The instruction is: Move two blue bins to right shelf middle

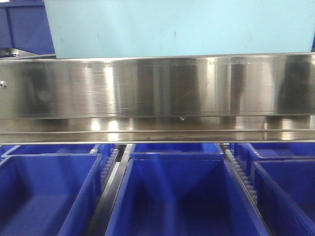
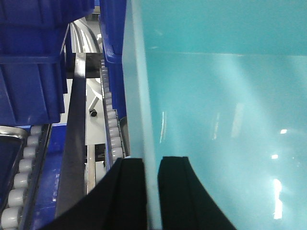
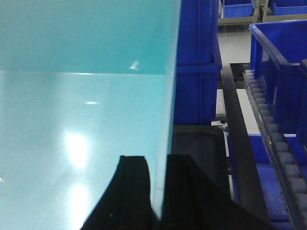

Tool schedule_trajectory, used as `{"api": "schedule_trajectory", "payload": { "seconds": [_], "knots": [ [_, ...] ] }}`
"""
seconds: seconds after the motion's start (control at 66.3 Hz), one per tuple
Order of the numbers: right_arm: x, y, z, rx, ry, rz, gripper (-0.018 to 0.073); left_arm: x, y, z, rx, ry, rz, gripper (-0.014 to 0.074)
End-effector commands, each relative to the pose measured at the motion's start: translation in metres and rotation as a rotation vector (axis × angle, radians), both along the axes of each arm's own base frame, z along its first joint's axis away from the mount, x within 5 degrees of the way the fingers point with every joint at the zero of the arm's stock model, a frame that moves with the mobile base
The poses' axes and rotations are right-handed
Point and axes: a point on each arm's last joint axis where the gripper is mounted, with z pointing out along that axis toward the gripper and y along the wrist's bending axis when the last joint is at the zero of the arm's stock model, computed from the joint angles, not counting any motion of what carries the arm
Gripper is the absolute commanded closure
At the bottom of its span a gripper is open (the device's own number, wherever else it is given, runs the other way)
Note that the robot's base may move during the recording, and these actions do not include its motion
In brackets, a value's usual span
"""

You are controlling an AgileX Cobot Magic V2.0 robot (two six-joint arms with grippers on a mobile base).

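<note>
The light-blue bin [image 1: 177, 24] shows at the top of the front view, directly above the steel shelf rail [image 1: 157, 88]. Dark blue bins [image 1: 177, 196] stand on roller tracks [image 2: 112, 129] below. The left gripper [image 2: 151, 163] clamps the bin's left wall, 1 finger inside and 1 outside. The right gripper [image 3: 160, 163] grips the opposite wall the same way.

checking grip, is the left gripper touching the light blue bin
Touching: left wrist view shows the left gripper pinching a wall of the light blue bin.
</note>
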Motion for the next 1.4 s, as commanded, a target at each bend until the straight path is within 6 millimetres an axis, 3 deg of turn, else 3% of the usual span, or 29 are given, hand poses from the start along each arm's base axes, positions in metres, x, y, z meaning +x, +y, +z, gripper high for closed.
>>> {"api": "schedule_trajectory", "payload": {
  "seconds": [0.0,0.347,0.664,1.086,1.176,1.267,1.387],
  "knots": [
    [0.002,-0.004,0.000,-0.067,-0.020,-0.012,0.0721,0.004,-0.003,0.003,-0.021,-0.038,-0.025,0.0707],
    [0.019,0.000,-0.020,-0.091,0.049,-0.011,0.0721,0.011,-0.010,-0.033,0.001,0.037,-0.048,0.0707],
    [0.020,0.001,-0.048,-0.106,0.119,-0.002,0.0721,0.024,-0.019,-0.050,-0.006,0.070,-0.067,0.0707],
    [0.023,0.002,-0.052,-0.108,0.128,0.001,0.0721,0.026,-0.020,-0.053,0.002,0.078,-0.065,0.0705],
    [0.023,0.002,-0.052,-0.108,0.124,0.002,0.0720,0.026,-0.021,-0.053,-0.001,0.079,-0.067,0.0647],
    [0.023,0.002,-0.051,-0.107,0.122,0.003,0.0621,0.026,-0.021,-0.053,-0.002,0.081,-0.066,0.0514],
    [0.023,0.002,-0.051,-0.107,0.122,0.003,0.0353,0.026,-0.021,-0.053,-0.001,0.083,-0.065,0.0321]
  ]
}}
